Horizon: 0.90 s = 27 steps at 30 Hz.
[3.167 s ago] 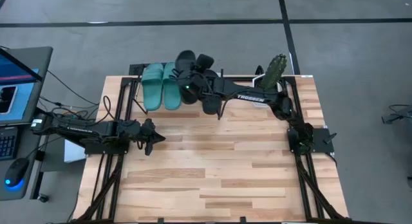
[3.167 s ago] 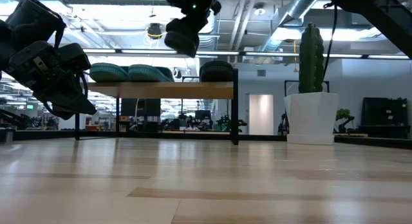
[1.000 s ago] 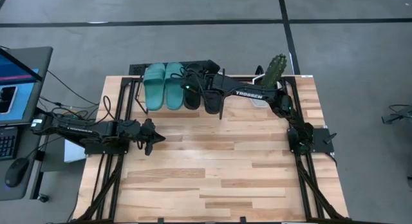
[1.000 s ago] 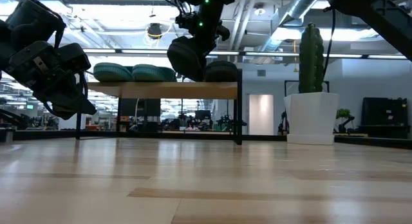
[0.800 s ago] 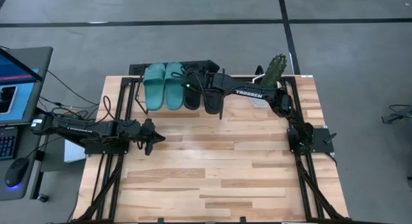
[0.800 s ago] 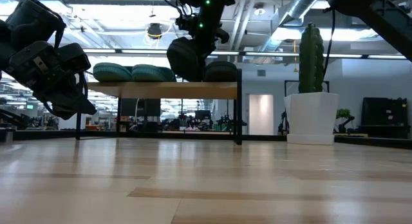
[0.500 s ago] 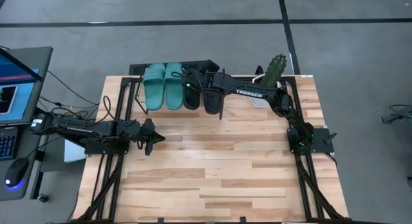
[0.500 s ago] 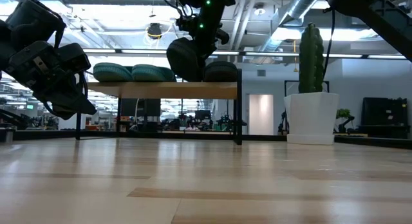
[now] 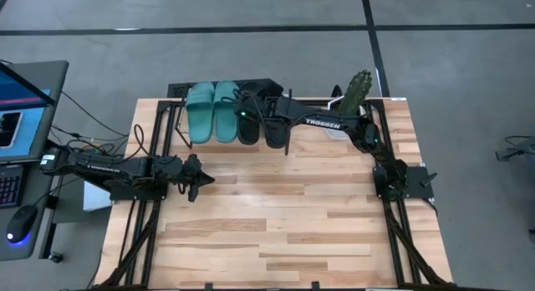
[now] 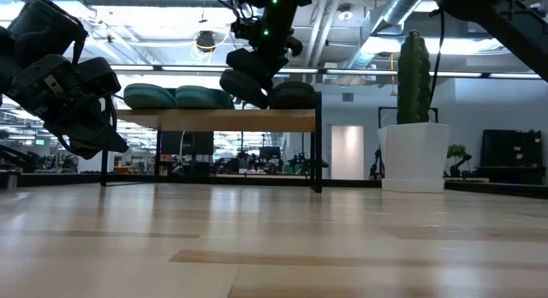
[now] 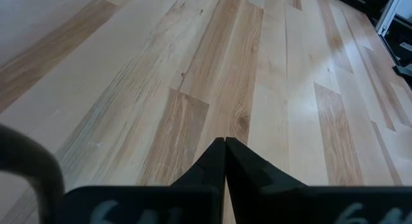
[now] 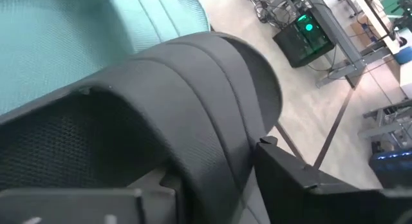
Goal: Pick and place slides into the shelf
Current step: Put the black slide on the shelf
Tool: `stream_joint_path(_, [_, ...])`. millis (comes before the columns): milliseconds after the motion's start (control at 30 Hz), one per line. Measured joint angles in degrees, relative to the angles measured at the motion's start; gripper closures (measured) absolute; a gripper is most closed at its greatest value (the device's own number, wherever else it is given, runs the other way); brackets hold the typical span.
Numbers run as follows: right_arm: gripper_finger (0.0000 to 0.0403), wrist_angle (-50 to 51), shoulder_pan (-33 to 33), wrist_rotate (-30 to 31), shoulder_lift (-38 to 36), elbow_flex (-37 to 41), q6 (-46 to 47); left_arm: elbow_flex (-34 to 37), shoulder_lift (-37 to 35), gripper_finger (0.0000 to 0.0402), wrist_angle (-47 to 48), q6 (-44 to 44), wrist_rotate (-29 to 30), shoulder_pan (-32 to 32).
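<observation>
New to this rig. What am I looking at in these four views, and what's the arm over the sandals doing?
Two dark robot arms work at a wooden table. One camera looks straight down, one sits level with the tabletop, and one rides on each wrist.

At the table's far edge stands a low shelf carrying two teal slides and a black slide side by side.

The right gripper reaches over the shelf with a second black slide at its fingers, tilted and just above the board, between the teal pair and the other black one. Whether it is gripped or released is unclear.

The left gripper is shut, empty, waiting over the left side. A potted cactus stands at the far right corner.
</observation>
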<state>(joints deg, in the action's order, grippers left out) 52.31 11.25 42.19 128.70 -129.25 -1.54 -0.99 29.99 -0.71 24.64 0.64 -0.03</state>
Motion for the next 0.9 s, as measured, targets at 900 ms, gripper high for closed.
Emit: stream_joint_path(900, [0.0195, 1.3, -5.6, 2.0, -1.2, -5.5, -6.0, 0.0, 0.0, 0.0401, 0.0, 0.0, 0.0, 0.0])
